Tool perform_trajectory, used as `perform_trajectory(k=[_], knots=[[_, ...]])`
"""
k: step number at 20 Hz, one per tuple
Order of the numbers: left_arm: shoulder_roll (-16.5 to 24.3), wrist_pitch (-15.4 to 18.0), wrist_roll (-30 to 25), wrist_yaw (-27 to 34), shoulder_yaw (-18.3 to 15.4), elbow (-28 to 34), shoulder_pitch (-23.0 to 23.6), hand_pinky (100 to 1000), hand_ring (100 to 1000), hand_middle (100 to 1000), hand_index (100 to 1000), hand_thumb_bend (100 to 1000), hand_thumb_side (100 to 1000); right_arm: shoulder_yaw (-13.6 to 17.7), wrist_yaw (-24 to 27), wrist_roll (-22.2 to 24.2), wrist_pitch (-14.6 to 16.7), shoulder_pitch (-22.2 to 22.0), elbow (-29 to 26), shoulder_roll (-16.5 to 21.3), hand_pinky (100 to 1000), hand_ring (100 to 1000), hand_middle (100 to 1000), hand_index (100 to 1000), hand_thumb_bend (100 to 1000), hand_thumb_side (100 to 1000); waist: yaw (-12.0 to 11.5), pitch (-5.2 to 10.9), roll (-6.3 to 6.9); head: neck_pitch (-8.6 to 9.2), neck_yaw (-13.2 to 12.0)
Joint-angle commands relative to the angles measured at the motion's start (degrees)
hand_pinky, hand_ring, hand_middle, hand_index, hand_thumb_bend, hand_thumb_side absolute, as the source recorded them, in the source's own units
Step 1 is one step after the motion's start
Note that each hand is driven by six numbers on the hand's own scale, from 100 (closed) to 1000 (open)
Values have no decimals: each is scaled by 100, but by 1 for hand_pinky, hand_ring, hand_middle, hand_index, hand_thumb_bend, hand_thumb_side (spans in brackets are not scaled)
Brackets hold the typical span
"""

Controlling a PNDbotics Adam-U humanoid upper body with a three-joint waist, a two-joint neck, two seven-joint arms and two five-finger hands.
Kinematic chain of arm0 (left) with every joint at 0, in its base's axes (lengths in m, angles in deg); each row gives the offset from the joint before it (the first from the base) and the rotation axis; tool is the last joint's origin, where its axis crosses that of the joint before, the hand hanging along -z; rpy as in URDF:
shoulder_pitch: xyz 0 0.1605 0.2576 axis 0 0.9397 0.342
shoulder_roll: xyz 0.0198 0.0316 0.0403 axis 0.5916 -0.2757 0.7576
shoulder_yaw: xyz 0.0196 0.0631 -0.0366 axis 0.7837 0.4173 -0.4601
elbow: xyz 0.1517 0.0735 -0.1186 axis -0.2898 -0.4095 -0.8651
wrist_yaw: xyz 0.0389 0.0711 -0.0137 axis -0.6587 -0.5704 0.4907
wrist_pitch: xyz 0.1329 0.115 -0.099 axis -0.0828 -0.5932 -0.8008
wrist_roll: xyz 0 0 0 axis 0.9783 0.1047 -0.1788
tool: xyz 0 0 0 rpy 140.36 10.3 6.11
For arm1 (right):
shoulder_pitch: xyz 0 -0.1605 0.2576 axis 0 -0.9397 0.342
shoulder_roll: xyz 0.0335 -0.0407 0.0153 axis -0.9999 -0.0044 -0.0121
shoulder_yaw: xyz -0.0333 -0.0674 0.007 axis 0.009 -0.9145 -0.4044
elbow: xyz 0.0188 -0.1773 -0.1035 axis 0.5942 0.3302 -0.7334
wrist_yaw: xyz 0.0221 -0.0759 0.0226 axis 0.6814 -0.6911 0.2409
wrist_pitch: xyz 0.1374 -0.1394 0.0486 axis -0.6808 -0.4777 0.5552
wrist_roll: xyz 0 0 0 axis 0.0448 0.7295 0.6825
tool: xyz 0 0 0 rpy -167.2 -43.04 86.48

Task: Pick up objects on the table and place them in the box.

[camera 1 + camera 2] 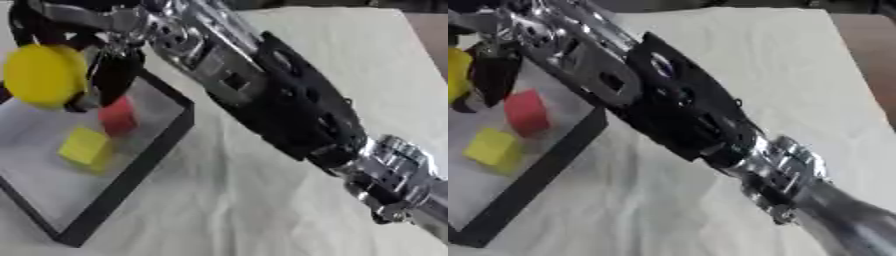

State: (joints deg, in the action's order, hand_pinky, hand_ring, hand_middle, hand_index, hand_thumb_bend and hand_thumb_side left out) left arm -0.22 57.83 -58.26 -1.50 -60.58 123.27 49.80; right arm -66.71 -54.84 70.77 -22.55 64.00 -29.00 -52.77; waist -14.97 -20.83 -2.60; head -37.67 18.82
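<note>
The yellow disc (44, 75) sat pinched in my right hand (109, 60), fingers curled round its edge, hanging over the box (131, 170) directly beneath the hand. Below the fingers, inside, I saw a red block (118, 116) and a yellow block (85, 146). I judged release came next.

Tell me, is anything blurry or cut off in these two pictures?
Left eye view: the yellow disc held by the right hand looks soft-edged, and the red block and yellow block in the box are fuzzy. Right eye view: the disc is cut off at the left edge, and the forearm smears near the lower right corner.
</note>
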Motion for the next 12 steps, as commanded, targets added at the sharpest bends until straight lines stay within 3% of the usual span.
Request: perform_trajectory(k=[1, 2, 3, 6, 10, 11, 12], knots=[[219, 11, -37, 15, -40, 108, -56, 796, 870, 825, 897, 617, 710, -4, -329, -180, 132, -13, 320, -176, 811, 659, 517, 652, 470, 100, -31, 139, -3, -10, 44], [217, 7, -45, 14, -32, 110, -71, 796, 870, 825, 897, 617, 709, -22, -441, -224, 191, -56, 436, -224, 812, 664, 526, 653, 521, 100, -39, 133, -9, -14, 46], [218, 6, -52, 12, -28, 112, -81, 796, 870, 825, 897, 618, 709, -37, -549, -265, 257, -100, 541, -263, 813, 667, 529, 649, 472, 100, -42, 128, -15, -16, 43], [203, -1, -52, -11, -33, 114, -74, 796, 870, 824, 897, 619, 709, -49, -798, -395, 420, -227, 788, -303, 819, 697, 560, 679, 488, 107, -33, 117, -31, -24, 4], [159, -15, -49, -27, -37, 107, -62, 796, 870, 824, 897, 620, 709, 54, -867, -651, 422, -288, 908, -274, 831, 760, 628, 751, 558, 282, -20, 108, -27, 4, -4], [152, -16, -47, -29, -39, 105, -59, 796, 870, 824, 897, 621, 709, 84, -865, -723, 399, -287, 899, -257, 840, 784, 663, 784, 530, 348, -14, 107, -25, 6, 2], [148, -17, -46, -30, -40, 104, -56, 796, 870, 824, 897, 621, 709, 107, -853, -785, 379, -282, 877, -239, 841, 788, 668, 789, 596, 335, -8, 106, -23, 8, 7]])
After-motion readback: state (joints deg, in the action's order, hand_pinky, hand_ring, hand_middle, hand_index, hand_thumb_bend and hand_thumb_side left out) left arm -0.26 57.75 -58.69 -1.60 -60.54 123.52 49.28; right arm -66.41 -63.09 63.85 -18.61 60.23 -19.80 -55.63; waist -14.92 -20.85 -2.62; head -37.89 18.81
